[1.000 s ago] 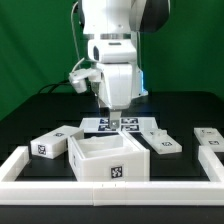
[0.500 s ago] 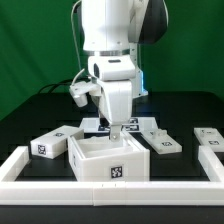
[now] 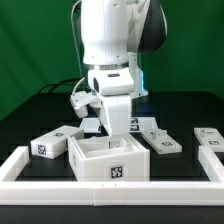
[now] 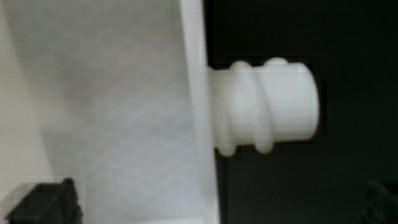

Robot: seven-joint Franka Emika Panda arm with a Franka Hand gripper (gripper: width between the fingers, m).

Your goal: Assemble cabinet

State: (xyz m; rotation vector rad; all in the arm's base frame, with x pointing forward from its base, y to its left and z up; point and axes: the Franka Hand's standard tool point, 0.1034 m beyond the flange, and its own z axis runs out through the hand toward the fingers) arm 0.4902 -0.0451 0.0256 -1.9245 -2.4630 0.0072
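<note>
The cabinet's open box body stands at the front of the table, a tag on its front face. My gripper hangs straight down at the box's back wall. In the wrist view a white panel wall with a round ribbed peg on its side fills the picture. My gripper is open, with one dark fingertip over the wall and the other just visible beyond its edge. Nothing is held. Small tagged blocks lie at the exterior view's left and right.
The marker board lies behind the box, partly hidden by the arm. One more tagged white piece lies at the exterior view's far right. A long white border rail runs along the front, with side rails.
The arm has come down, bringing the gripper to the back wall of the box body. The parts on the table have not moved.
</note>
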